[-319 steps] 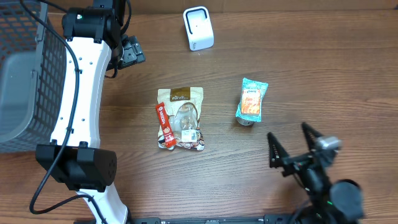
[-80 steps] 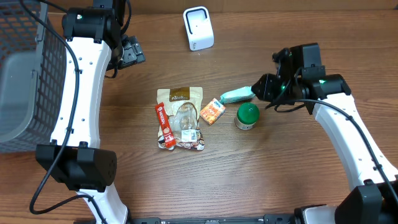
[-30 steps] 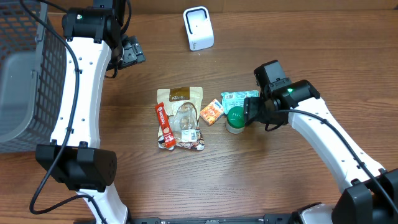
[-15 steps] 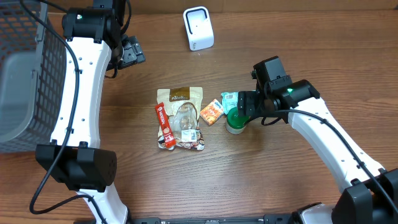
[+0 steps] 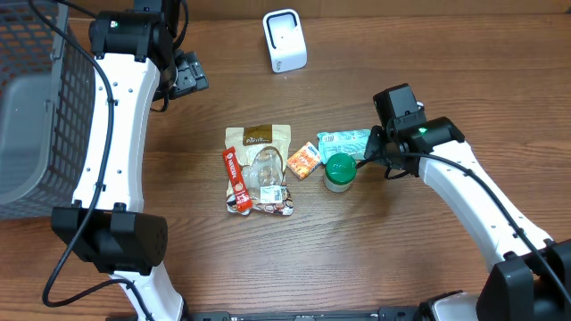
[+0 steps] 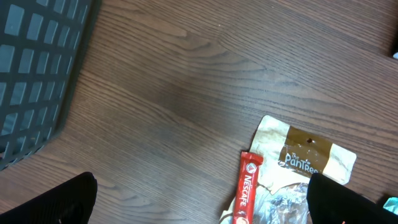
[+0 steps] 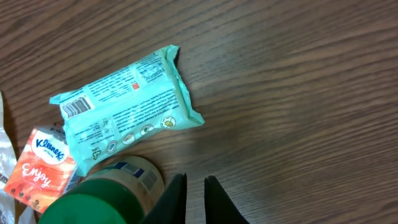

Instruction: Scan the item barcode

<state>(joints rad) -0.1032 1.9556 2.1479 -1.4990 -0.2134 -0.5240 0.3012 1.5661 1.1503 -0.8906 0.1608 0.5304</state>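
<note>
A teal packet (image 5: pixel 343 141) lies flat, its barcode showing at its left end in the right wrist view (image 7: pixel 124 102). A green-lidded jar (image 5: pixel 340 171) stands just below it, lying close to the lens in the right wrist view (image 7: pixel 109 193). My right gripper (image 5: pixel 373 153) sits just right of the jar, shut with nothing between its fingertips (image 7: pixel 195 180). An orange Kleenex pack (image 5: pixel 304 160) lies left of the jar. The white scanner (image 5: pixel 285 40) stands at the back. My left gripper (image 5: pixel 183 76) hangs open at the back left, holding nothing (image 6: pixel 199 202).
A Pantree snack bag (image 5: pixel 265 169) with a red Nescafe stick (image 5: pixel 235 180) on its left edge lies at the table's middle. A grey basket (image 5: pixel 36 107) fills the far left. Bare wood lies right of and in front of the right gripper.
My right gripper has drawn back to the right from the jar and closed its jaws empty. The teal packet shows fully above the jar. The left arm has stayed still.
</note>
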